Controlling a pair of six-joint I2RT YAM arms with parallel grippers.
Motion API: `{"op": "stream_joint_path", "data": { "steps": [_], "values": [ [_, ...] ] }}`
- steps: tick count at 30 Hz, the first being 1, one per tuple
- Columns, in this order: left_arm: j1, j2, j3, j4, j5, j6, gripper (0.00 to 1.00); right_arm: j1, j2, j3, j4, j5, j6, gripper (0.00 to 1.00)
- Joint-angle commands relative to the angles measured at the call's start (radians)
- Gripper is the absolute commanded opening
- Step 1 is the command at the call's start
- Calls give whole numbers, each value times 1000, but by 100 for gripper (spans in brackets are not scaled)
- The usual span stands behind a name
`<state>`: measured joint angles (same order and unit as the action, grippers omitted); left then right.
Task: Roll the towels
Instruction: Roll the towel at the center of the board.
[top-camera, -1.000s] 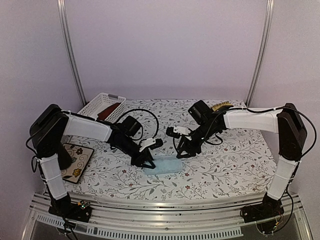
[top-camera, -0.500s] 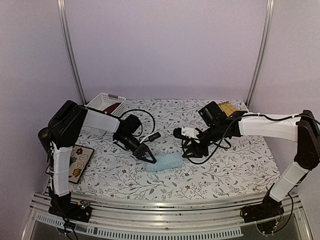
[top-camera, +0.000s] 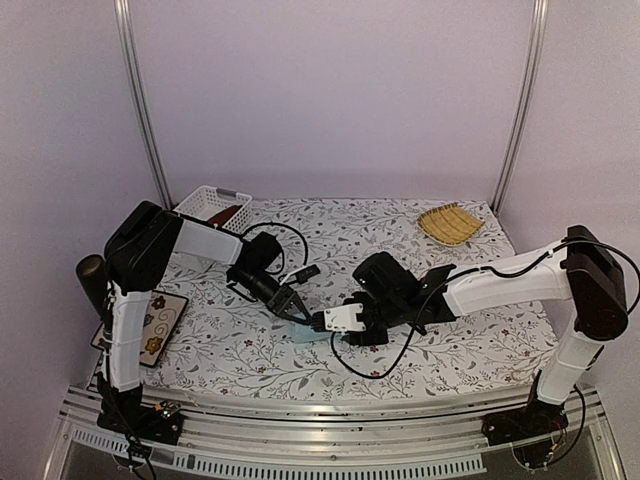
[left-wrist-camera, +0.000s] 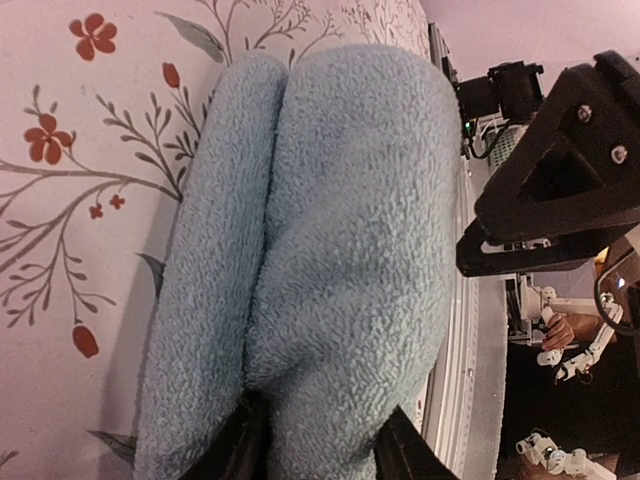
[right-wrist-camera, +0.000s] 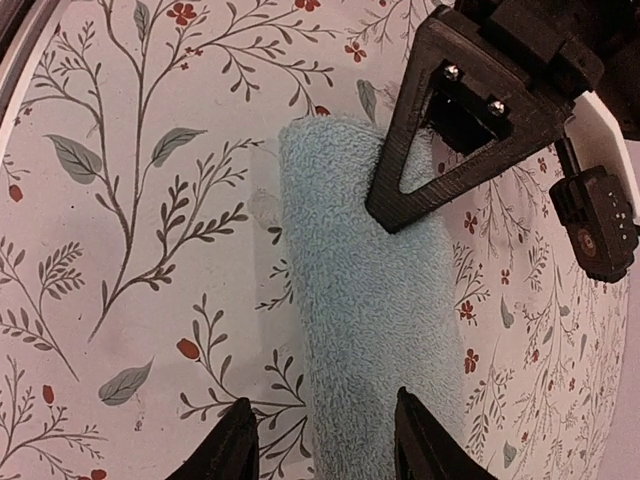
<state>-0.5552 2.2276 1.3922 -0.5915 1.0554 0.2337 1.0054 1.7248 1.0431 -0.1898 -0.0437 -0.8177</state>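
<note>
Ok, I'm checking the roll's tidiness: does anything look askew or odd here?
Only slightly: the pale blue terry towel, front centre, shows two uneven lobes in the left wrist view, more a loose fold than a tight roll. Nothing looks spilled or damaged.

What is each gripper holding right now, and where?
Left gripper pinches one end of the rolled pale blue terry towel; right gripper straddles its other end, grip unclear.
</note>
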Motion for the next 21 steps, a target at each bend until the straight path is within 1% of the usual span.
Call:
{"op": "stream_joint_path", "data": {
  "steps": [1, 4, 10, 14, 19, 21],
  "values": [
    [-3, 45, -12, -33, -86, -22, 36, 38, 49, -17, 86, 147, -23, 48],
    [-7, 46, -12, -33, -92, -27, 36, 43, 60, -18, 85, 161, 9, 48],
    [-15, 56, -15, -38, -97, -41, 38, 45, 80, -27, 130, 250, 24, 48],
    [-20, 59, -15, -39, -100, -57, 39, 45, 72, -13, 112, 236, 43, 48],
    [-32, 41, -25, -27, -135, -108, 39, 45, -19, 21, 36, 138, 191, 48],
    [-33, 32, -40, 2, -139, -149, 39, 44, -50, 48, -11, 93, 300, 49]
  ]
}}
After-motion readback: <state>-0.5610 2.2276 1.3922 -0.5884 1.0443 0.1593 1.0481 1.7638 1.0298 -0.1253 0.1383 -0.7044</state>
